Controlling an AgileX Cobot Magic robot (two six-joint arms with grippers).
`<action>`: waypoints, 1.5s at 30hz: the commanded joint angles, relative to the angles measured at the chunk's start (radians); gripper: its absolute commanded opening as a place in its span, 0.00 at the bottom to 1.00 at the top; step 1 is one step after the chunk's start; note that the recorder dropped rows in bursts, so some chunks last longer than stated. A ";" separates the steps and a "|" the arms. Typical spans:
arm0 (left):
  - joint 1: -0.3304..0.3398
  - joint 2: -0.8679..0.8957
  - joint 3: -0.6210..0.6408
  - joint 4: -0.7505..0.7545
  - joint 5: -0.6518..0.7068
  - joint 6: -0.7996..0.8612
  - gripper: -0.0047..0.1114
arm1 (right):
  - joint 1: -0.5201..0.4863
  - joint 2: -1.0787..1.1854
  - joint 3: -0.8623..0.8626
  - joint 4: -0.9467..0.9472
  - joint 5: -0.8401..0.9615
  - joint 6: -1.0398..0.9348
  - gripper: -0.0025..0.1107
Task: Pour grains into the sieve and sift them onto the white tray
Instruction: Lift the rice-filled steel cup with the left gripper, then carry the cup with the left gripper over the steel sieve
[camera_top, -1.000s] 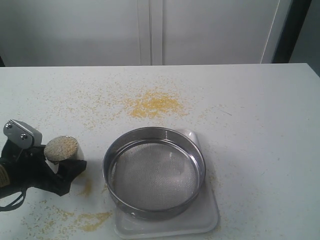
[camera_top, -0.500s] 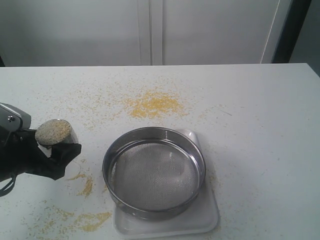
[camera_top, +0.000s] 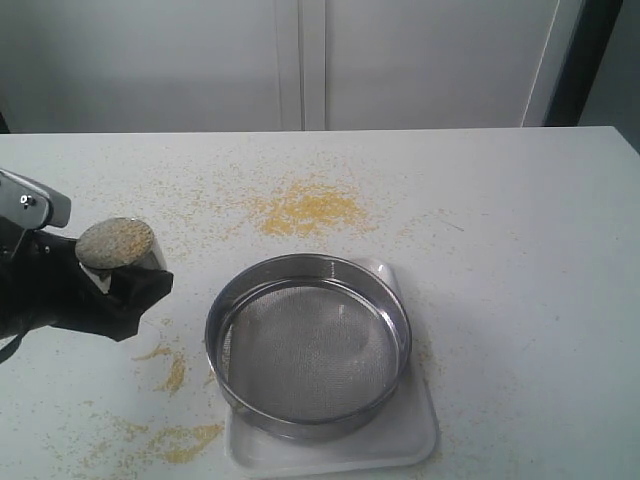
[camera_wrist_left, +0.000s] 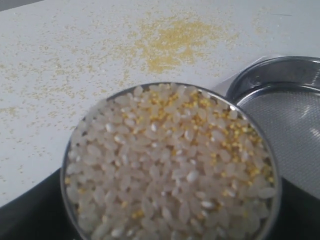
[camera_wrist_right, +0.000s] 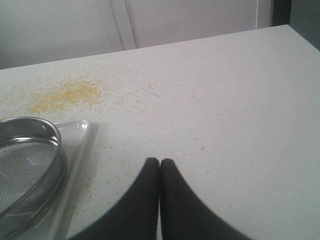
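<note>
1. Step in hand: carrying the load to the pour. My left gripper (camera_top: 108, 292) is clamped on the steel cup (camera_top: 118, 246), which is upright and clear of the table (camera_top: 520, 230).
2. The grains (camera_wrist_left: 165, 160) fill the cup to the brim. They are mostly pale beige kernels, with yellow meal gathered on one side.
3. The sieve (camera_top: 308, 345) sits on the white tray (camera_top: 405, 440). Its mesh looks bare, so nothing is poured yet. The cup is to the left of the sieve in the exterior view, not over it.
4. My right gripper (camera_wrist_right: 160, 167) has its fingers pressed together and holds nothing. It hangs over the table beside the tray.
5. The next move, as I judge it, is to bring the cup over the mesh and tip it slowly toward the middle — the cup is brim-full, so a tilt begun too early would spill.
6. Loose yellow meal (camera_top: 305, 210) already lies on the table — spills are a real risk.
</note>
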 joint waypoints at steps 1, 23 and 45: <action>-0.065 -0.050 -0.052 0.008 0.038 -0.060 0.04 | 0.004 -0.007 0.007 0.000 -0.009 0.003 0.02; -0.450 -0.037 -0.341 0.077 0.573 -0.136 0.04 | 0.004 -0.007 0.007 0.000 -0.009 0.003 0.02; -0.602 0.147 -0.527 0.131 0.844 0.021 0.04 | 0.004 -0.007 0.007 0.000 -0.009 0.003 0.02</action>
